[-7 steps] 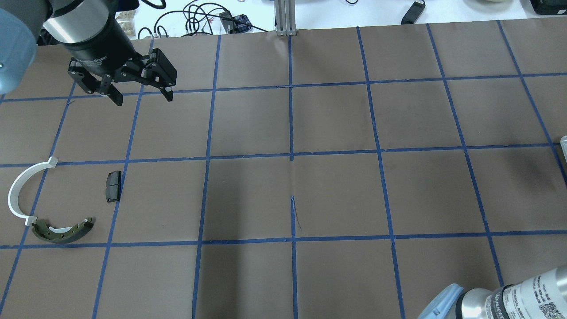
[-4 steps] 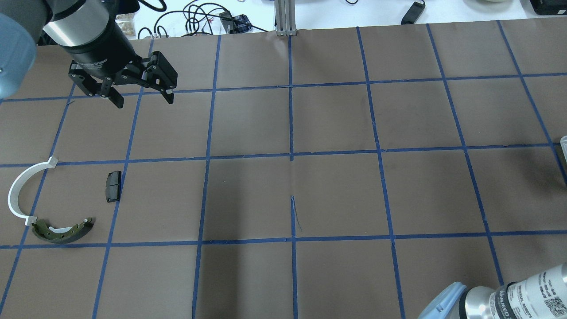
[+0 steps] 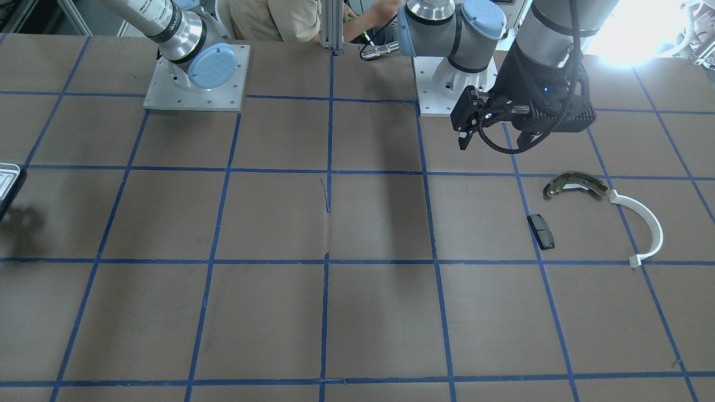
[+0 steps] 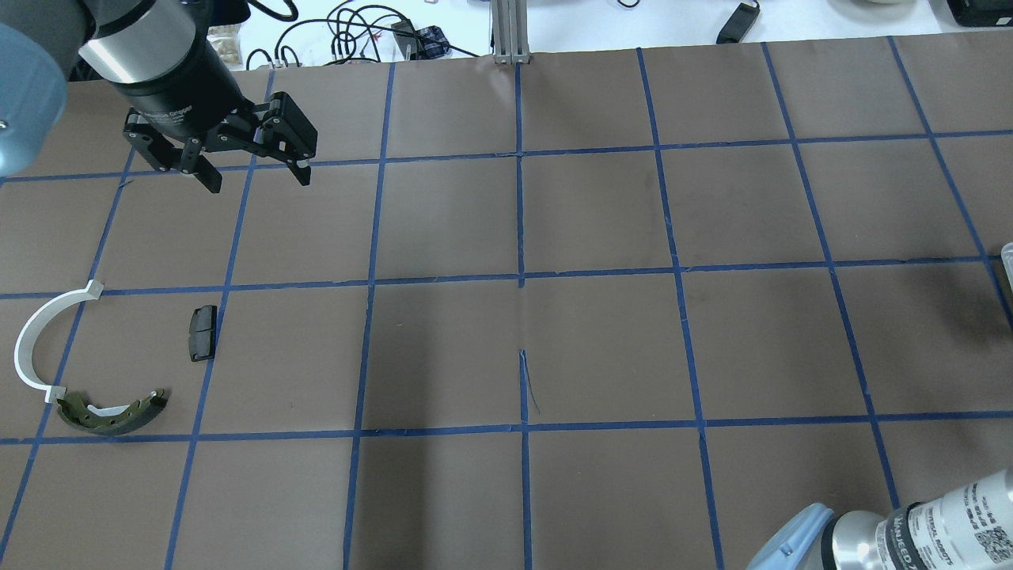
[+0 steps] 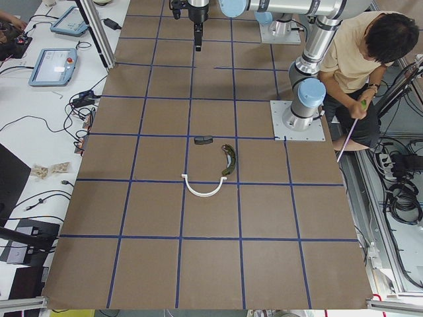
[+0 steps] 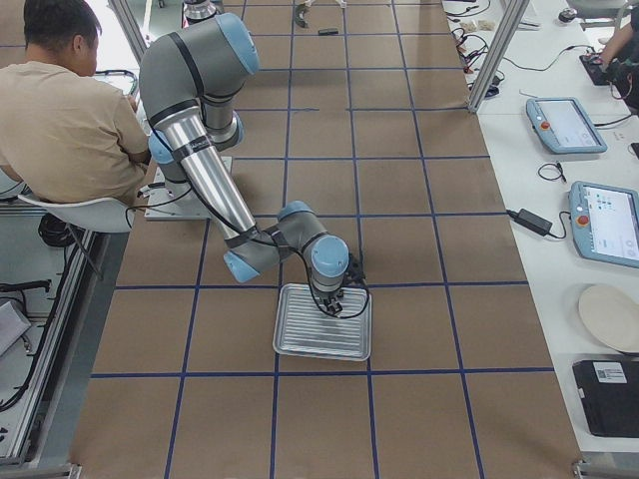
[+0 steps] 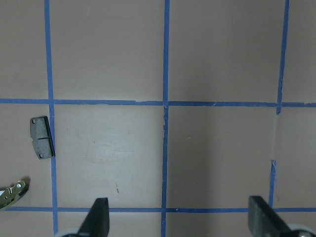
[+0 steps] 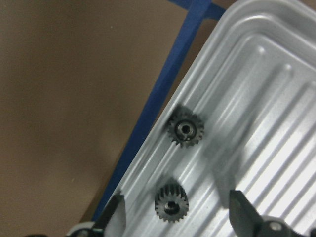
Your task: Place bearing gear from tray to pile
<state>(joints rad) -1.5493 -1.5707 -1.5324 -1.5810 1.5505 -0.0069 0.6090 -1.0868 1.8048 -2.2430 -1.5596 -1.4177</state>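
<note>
The ribbed silvery tray (image 6: 300,339) lies by the table's right end; only its corner (image 4: 1007,255) shows overhead. In the right wrist view two small black bearing gears lie near the tray's rim (image 8: 237,29), one (image 8: 185,129) farther and one (image 8: 171,202) between the fingertips. My right gripper (image 8: 178,217) is open just above the tray. The pile lies at the left: a bronze-grey brake shoe (image 4: 111,413), a white plastic arc (image 4: 32,340) and a black pad (image 4: 202,332). My left gripper (image 4: 259,178) is open and empty, raised beyond the pile.
An aluminium post (image 4: 510,32) stands at the table's far edge, with cables (image 4: 356,32) beside it. A seated person (image 6: 70,110) is behind the robot bases. Tablets (image 6: 609,220) lie on the side bench. Blue tape lines grid the brown table.
My left gripper has hardly moved and stays open. The right arm's forearm has shifted a little to the right at the view's bottom edge. The pile has not moved.
</note>
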